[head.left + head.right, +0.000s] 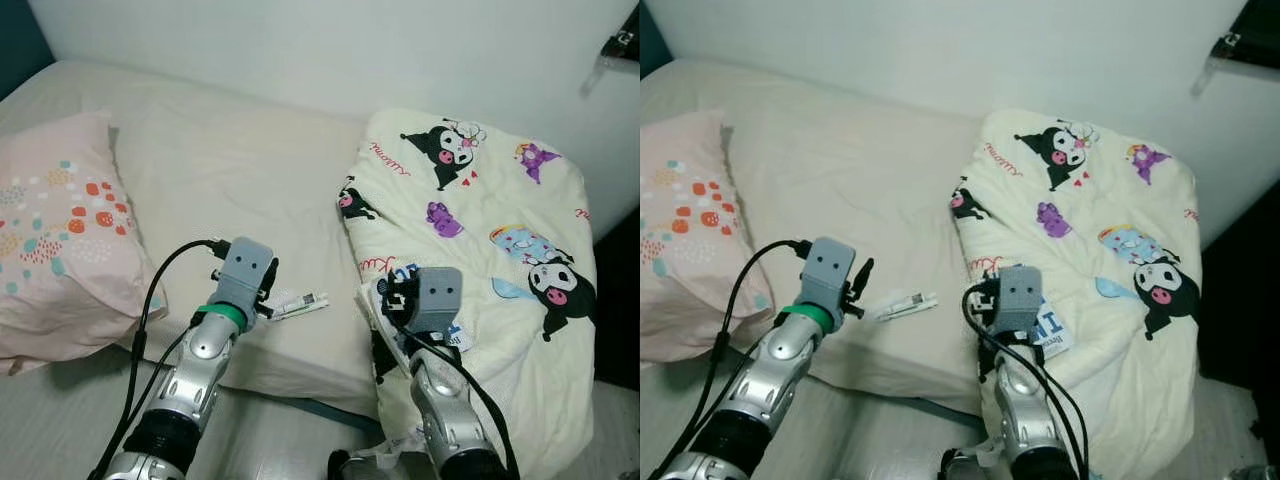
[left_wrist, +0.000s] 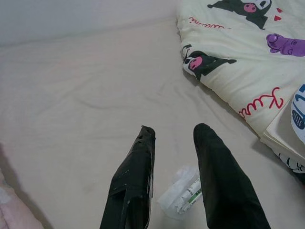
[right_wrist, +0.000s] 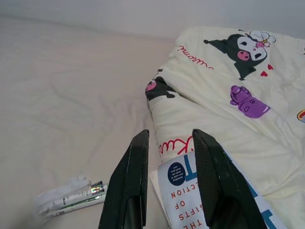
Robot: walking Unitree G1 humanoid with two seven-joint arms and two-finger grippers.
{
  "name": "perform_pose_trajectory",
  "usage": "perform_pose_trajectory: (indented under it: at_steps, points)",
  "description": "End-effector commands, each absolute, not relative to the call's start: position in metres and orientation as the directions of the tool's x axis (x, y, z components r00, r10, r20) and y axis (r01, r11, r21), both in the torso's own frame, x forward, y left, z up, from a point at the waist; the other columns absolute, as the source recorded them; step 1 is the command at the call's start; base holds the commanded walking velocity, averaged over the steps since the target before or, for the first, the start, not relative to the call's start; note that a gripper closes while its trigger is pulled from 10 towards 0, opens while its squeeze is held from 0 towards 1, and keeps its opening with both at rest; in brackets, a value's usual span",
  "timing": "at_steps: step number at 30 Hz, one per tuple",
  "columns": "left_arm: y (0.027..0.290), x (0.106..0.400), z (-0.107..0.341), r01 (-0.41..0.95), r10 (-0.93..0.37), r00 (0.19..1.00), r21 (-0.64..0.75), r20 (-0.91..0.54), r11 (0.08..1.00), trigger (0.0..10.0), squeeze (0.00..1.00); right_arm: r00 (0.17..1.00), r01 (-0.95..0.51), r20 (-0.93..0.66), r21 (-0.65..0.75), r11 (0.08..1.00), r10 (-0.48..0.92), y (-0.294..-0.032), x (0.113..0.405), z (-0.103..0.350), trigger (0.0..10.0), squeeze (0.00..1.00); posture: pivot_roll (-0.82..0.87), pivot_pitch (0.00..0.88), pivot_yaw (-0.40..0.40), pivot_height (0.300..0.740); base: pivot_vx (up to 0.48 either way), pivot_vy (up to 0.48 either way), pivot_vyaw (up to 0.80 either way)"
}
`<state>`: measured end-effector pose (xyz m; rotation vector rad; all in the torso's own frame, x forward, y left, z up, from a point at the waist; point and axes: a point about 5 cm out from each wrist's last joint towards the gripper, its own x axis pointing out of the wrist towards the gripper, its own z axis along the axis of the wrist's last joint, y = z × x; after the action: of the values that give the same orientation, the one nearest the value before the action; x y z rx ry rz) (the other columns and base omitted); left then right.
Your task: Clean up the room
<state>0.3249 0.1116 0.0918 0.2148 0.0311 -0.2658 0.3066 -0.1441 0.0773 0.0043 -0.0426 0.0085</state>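
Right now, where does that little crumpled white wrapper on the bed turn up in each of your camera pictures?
Left eye: wrapper just beyond the left gripper.
Right eye: between both arms.
Left wrist: between the open fingers.
Right wrist: beside the right gripper.
Shared landmark: cartoon quilt.

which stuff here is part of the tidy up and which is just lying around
Part of the job:
- crumpled wrapper on the bed, ahead of the open left gripper
- book on the quilt's edge, under the open right gripper

Just lying there:
- cartoon quilt
- pink pillow
- bed sheet
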Motion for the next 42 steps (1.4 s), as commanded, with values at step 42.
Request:
perform_pose_trajectory:
  at_steps: [42]
  points:
    - [0.1132,0.3235,0.0840,0.265,-0.251,0.964,0.225,-0.092,0.937,10.0,0.00,1.000,-0.003,0.018,-0.007,1.000,0.003,-0.1455,0.3039,0.0706,10.0,0.00,-0.09,0.073,0.060,0.699,0.000,0.000,0.00]
